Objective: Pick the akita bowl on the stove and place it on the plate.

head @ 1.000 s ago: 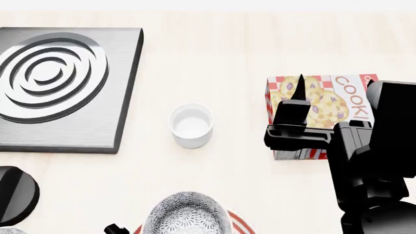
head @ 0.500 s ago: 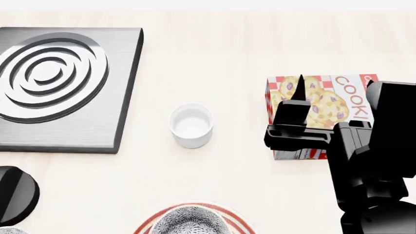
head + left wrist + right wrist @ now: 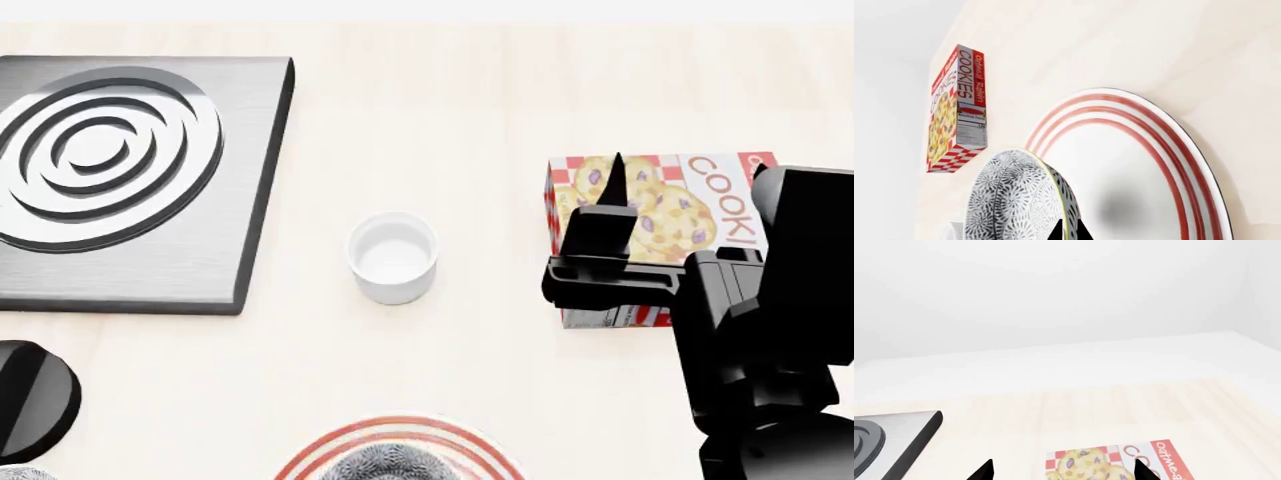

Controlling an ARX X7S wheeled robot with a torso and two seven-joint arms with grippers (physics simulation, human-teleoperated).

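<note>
The akita bowl (image 3: 1014, 200), white with a dense black-grey floral pattern, hangs over the plate (image 3: 1154, 150), a wide white plate with thin red rings. My left gripper (image 3: 1069, 232) is shut on the bowl's rim, one black fingertip on each side of the wall. A soft shadow lies on the plate beside the bowl. In the head view only the top of the bowl (image 3: 387, 465) shows at the near edge, inside the plate's rim (image 3: 327, 445). The stove (image 3: 134, 180) at far left has nothing on its burner. My right gripper (image 3: 1064, 474) is open and holds nothing.
A small plain white cup (image 3: 392, 255) stands in the middle of the table. A cookie box (image 3: 667, 200) lies at the right under my right arm (image 3: 747, 330). The stove's black knob (image 3: 27, 400) is at the near left.
The bowl has slid toward the near edge of the head view, and more of the plate's red-ringed rim now shows behind it. The right arm has not moved.
</note>
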